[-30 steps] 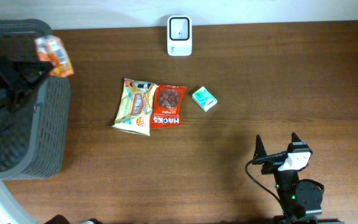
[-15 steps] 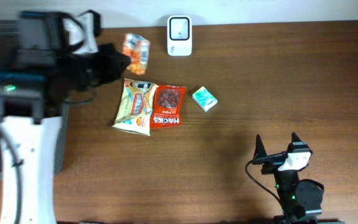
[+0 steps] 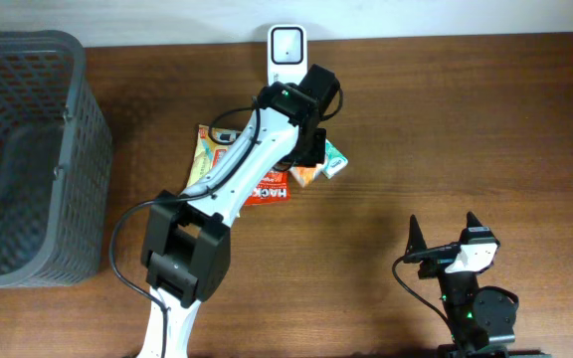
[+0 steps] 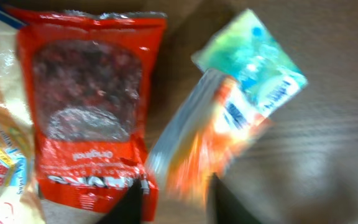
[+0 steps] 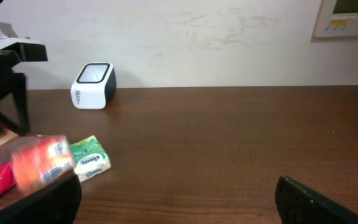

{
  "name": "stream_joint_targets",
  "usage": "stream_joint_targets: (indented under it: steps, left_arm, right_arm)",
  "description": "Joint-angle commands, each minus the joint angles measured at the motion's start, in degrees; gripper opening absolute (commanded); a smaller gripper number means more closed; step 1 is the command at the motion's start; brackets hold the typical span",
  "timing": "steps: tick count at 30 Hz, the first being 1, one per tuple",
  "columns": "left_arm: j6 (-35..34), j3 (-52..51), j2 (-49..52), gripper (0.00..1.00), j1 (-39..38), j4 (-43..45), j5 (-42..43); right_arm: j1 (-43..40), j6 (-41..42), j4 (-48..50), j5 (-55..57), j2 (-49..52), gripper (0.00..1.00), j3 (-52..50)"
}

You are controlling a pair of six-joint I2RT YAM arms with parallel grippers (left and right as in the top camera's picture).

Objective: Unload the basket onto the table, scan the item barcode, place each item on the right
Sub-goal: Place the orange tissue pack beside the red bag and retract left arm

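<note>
A blurred orange snack packet (image 4: pixel 210 140) is falling tilted just beyond my left gripper (image 4: pixel 176 202), partly over a green tissue pack (image 4: pixel 260 56) and beside a red Hacks bag (image 4: pixel 86 106). The left jaws stand apart and are not clamped on it. Overhead, the left gripper (image 3: pixel 309 154) hangs over the orange packet (image 3: pixel 306 176), a little in front of the white scanner (image 3: pixel 286 55). The scanner (image 5: pixel 94 84) also appears in the right wrist view, as does the orange packet (image 5: pixel 39 162). My right gripper (image 3: pixel 444 239) stands open and empty near the table's front right.
A yellow snack bag (image 3: pixel 207 164) lies left of the red bag (image 3: pixel 267 189). A grey mesh basket (image 3: pixel 93 169) stands at the left edge. The green tissue pack (image 3: pixel 334 159) is by the left gripper. The left arm stretches diagonally across the table's middle.
The left arm swung from over the basket rightward to the packets, carrying the orange packet. Its jaws went from shut to apart and the packet came free. The right arm stayed still.
</note>
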Motion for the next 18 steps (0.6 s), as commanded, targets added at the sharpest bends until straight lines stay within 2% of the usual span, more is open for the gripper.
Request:
stream_joint_targets:
  steps: [1, 4, 6, 7, 8, 13, 14, 18]
  left_arm:
    - [1.73, 0.39, 0.37, 0.64, 0.20, 0.09, -5.84]
    - [4.44, 5.07, 0.07, 0.65, 0.37, -3.65, -5.88]
    - [4.44, 13.31, -0.59, 0.65, 1.64, -9.90, -5.88]
    - [4.44, 16.81, -0.72, 0.70, 2.12, -12.20, -5.88]
    - [4.44, 23.10, -0.87, 0.99, 3.13, -16.37, -5.90]
    - [5.44, 41.13, -1.88, 0.99, 9.29, -29.51, -7.43]
    - [8.07, 41.35, -3.13, 0.99, 10.64, -29.51, -5.68]
    - [8.46, 41.35, -6.49, 0.99, 12.09, -29.51, -5.33]
  right_arm:
    - [-0.33, 0.00, -0.15, 0.48, -0.33, 0.98, -0.52]
    - [-0.33, 0.00, -0.15, 0.50, -0.33, 0.98, -0.52]
    - [-0.33, 0.00, -0.15, 0.50, -0.33, 0.98, -0.52]
    - [-0.33, 0.00, -0.15, 0.48, -0.33, 0.98, -0.52]
    - [-0.33, 0.00, -0.15, 0.48, -0.33, 0.98, -0.52]
    - [-0.33, 0.00, -0.15, 0.50, -0.33, 0.98, -0.52]
    - [-0.33, 0.00, -0.15, 0.50, -0.33, 0.98, -0.52]
    - [-0.33, 0.00, -0.15, 0.50, -0.33, 0.98, -0.52]
